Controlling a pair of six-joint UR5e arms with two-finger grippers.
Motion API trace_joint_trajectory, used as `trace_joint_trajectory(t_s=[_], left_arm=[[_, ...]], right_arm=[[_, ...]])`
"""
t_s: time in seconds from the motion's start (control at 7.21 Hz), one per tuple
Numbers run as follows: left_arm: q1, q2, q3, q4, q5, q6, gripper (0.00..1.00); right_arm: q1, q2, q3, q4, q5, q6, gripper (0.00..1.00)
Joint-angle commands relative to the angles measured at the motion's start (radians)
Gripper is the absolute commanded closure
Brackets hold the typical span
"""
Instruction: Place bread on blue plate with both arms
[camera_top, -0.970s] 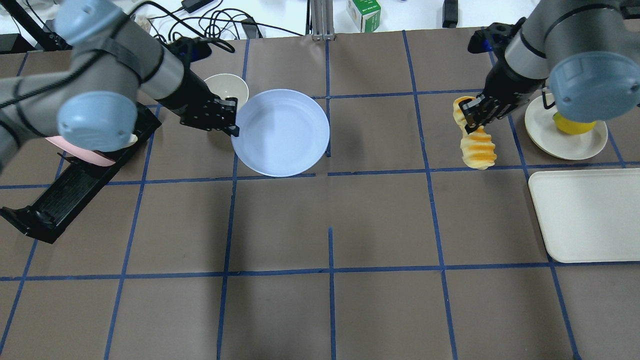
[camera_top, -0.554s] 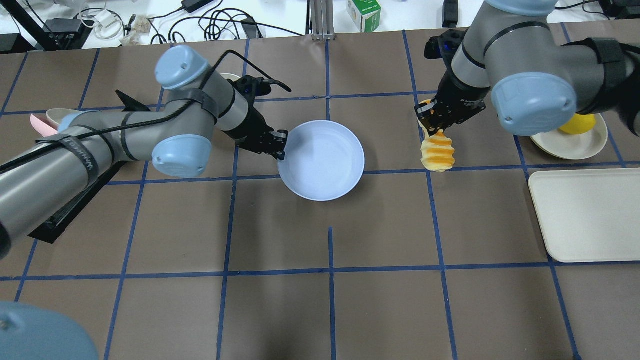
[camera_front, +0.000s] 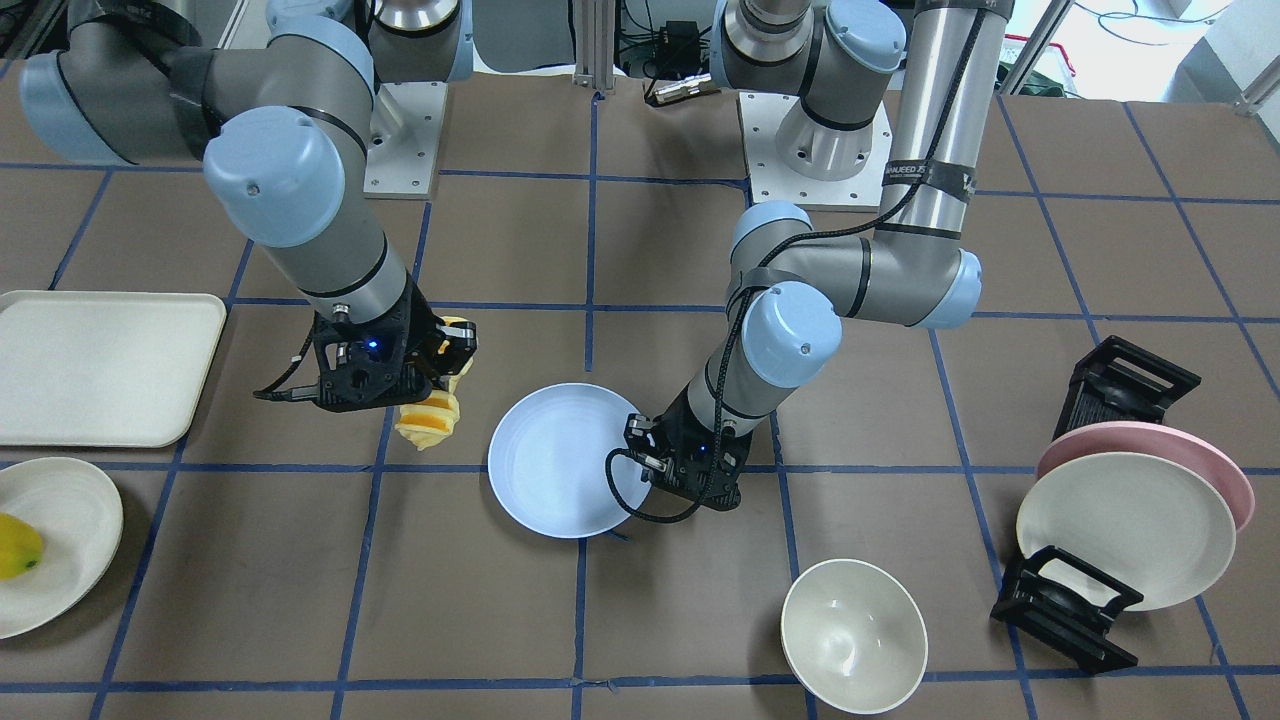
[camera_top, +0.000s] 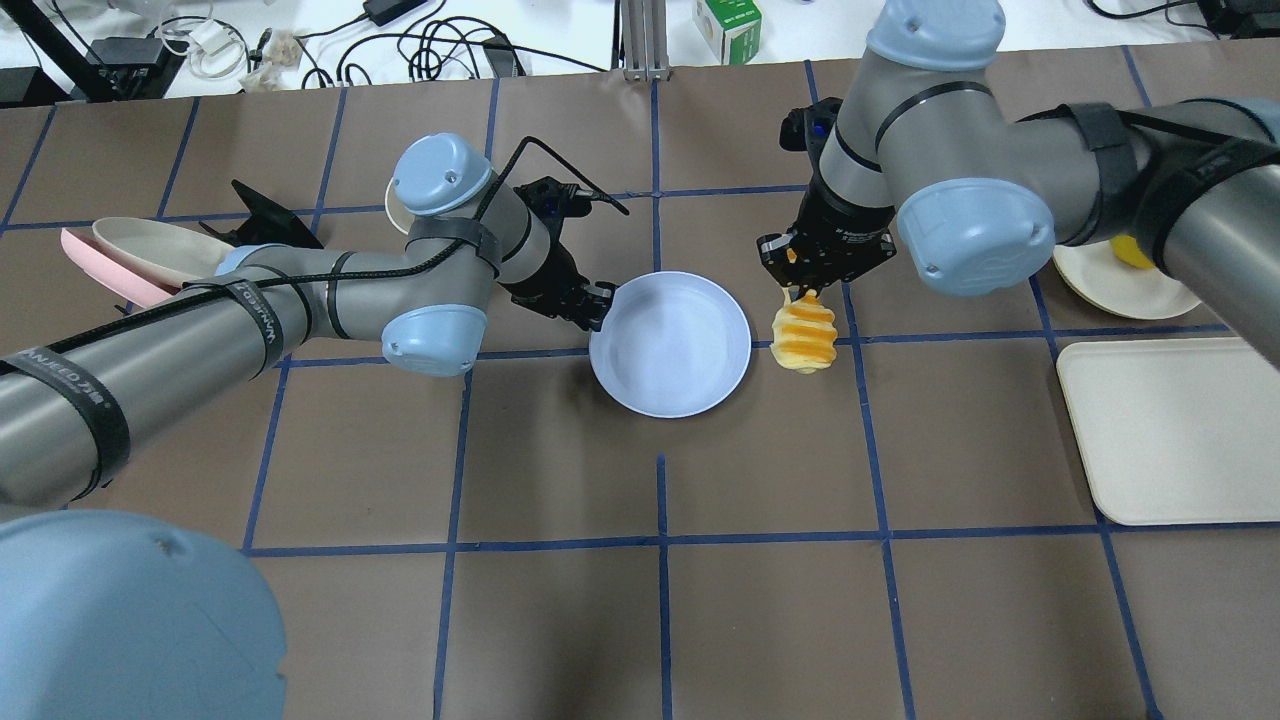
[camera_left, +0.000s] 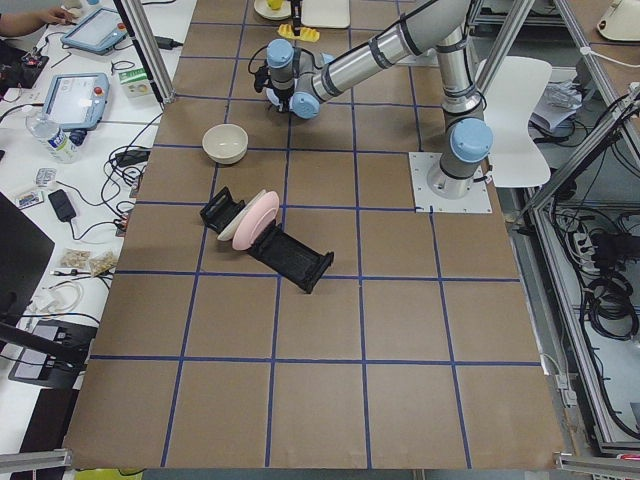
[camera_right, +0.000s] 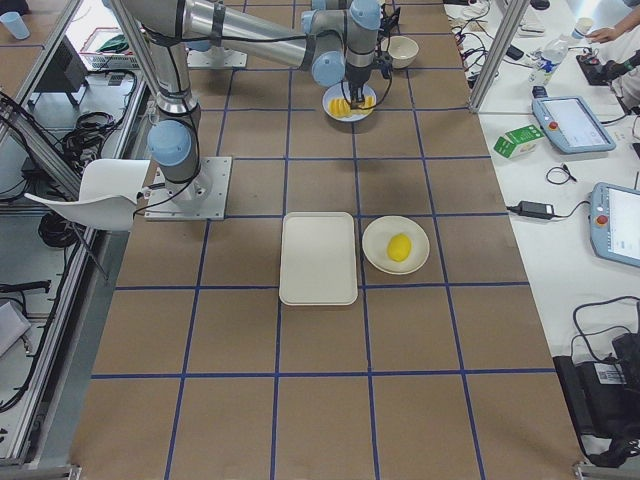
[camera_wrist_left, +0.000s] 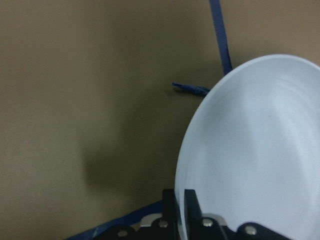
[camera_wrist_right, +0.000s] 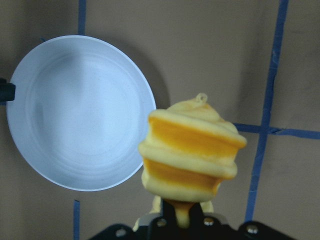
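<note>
Overhead exterior view has the bread (camera_top: 803, 340) held roughly level, just beside the blue plate (camera_top: 670, 400) on its right and not yet over it. The right fingers (camera_front: 458, 347) are closed around the loaf's middle, so its two ends stick out on either side of them. The left fingers (camera_wrist_left: 190, 206) are pinched narrowly on the plate's left rim. The left wrist view shows the rim between them and a shadow on the bench (camera_top: 560, 620) set apart from the plate, which suggests the plate is raised or tipped rather than lying flat.

The likeliest failure is a release too soon or too far right, which would drop the loaf on the bench beside the rim. An uneven drop is a second risk, because even a roughly level loaf may topple and roll over so shallow a lip. The rim pinch is thin, so the bread's weight landing off-centre could tilt the plate or work it loose. A loaf gripped by its middle may also swing or slip as the arm moves. The two wrists stand close, and a careless approach could knock them together.
</note>
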Motion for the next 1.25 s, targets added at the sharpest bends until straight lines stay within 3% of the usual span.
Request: trace_joint_trajectory(t_s=[0.0,0.14,0.55,0.69,0.83,0.97,1.11], left_arm=[[0.006,0.029,0.018,0.031,0.016,0.061,0.0],[0.023,0.074,0.047,-0.063,0.016,0.069,0.0],[0.139,0.279,0.254,-0.72,0.051,0.098,0.0],[0.152,0.342,0.314,-0.863,0.14,0.088,0.0],[0.149,0.402,0.328,-0.897,0.233,0.018,0.0],[0.149,0.425,0.322,-0.897,0.237,-0.071,0.0],[0.152,0.431,0.321,-0.9,0.239,-0.074,0.0]], right_arm=[[0.078,0.057,0.001,-0.061,0.024,0.152,1.0],[0.11,0.087,-0.002,-0.07,0.026,0.216,1.0],[0.146,0.192,0.004,-0.266,0.059,0.246,0.94],[0.149,0.207,0.01,-0.27,0.091,0.315,0.8],[0.151,0.212,0.015,-0.268,0.09,0.332,0.09],[0.151,0.215,0.032,-0.27,0.09,0.332,0.0],[0.149,0.207,0.023,-0.293,0.092,0.331,0.0]])
